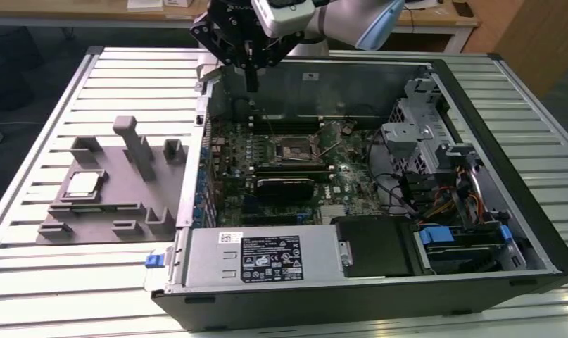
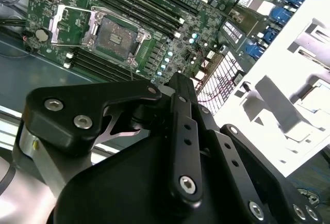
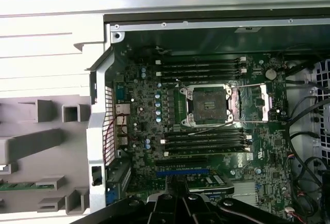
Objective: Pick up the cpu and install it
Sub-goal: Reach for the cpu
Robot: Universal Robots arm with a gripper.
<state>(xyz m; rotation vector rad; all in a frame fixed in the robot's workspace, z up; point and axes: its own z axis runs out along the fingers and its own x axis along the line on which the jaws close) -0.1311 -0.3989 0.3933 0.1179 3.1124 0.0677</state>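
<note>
Nothing sits in my gripper (image 1: 253,87), fingers (image 1: 253,72) pressed together over the case (image 1: 359,65), and the cpu (image 1: 81,184) lies well apart on the grey fixture (image 1: 96,227), so a closed descent here would not knock it askew.

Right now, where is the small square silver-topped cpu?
The small square silver-topped cpu lies flat on the grey plastic fixture on the exterior view's left, outside the open black computer case.
</note>
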